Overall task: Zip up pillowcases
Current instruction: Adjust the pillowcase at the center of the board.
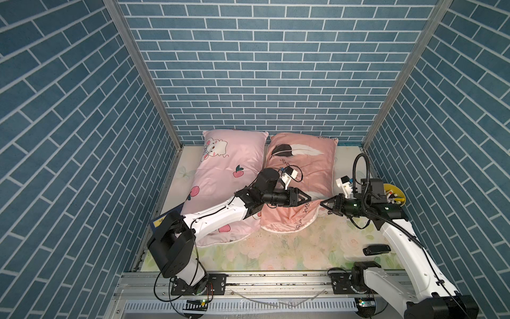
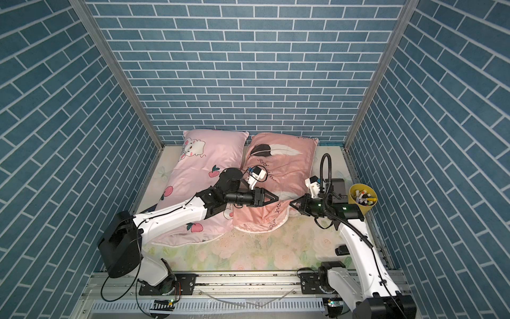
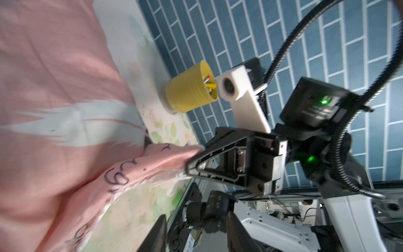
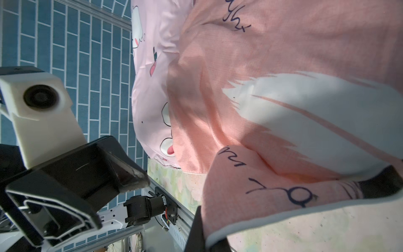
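Two pillowcases lie side by side on the bed, in both top views. The light pink pillowcase with red fruits is on the left. The salmon pillowcase with feathers is on the right. My right gripper is shut on the salmon pillowcase's near right corner, and fabric with a white edge passes between its fingers. My left gripper hovers open just left of that corner, with nothing between its fingers. The zipper does not show.
A yellow cup of pens stands at the right edge behind my right arm. A small black object lies on the floral sheet. Blue brick walls close in on three sides, and a metal rail runs along the front.
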{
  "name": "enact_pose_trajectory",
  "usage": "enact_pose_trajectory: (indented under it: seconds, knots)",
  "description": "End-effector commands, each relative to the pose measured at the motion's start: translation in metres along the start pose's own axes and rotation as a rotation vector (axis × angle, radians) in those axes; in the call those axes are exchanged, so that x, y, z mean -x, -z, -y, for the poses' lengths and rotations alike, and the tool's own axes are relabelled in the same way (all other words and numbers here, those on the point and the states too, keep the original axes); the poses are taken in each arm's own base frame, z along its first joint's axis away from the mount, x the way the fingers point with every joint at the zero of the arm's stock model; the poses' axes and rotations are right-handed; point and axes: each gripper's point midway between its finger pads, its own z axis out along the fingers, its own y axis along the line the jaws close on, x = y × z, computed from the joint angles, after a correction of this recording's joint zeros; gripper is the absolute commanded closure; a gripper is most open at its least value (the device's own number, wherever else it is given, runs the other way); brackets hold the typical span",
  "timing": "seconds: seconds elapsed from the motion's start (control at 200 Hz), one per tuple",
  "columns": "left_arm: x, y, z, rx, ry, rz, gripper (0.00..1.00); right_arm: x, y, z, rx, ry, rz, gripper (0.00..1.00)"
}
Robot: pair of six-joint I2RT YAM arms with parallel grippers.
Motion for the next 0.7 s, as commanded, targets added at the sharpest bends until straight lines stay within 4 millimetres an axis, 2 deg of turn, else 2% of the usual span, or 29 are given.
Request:
enact_pose_trajectory:
  seconds: [0.0, 0.14, 0.42, 0.695]
  knots:
    - [-0.003, -0.021, 0.006, -0.113, 0.145, 0.012, 0.6, -0.002, 0.001, -0.012, 0.104, 0.001, 0.001, 1.0]
    - [0.006, -0.034, -0.001, -0.163, 0.226, 0.065, 0.67, -0.002, 0.0, -0.014, 0.156, -0.02, 0.011, 1.0]
    - [0.001, -0.039, -0.021, -0.104, 0.243, 0.08, 0.66, 0.0, 0.002, -0.014, 0.151, -0.018, 0.015, 1.0]
    - [0.0, -0.042, -0.017, -0.129, 0.254, 0.073, 0.67, 0.0, 0.002, -0.014, 0.147, -0.013, 0.02, 1.0]
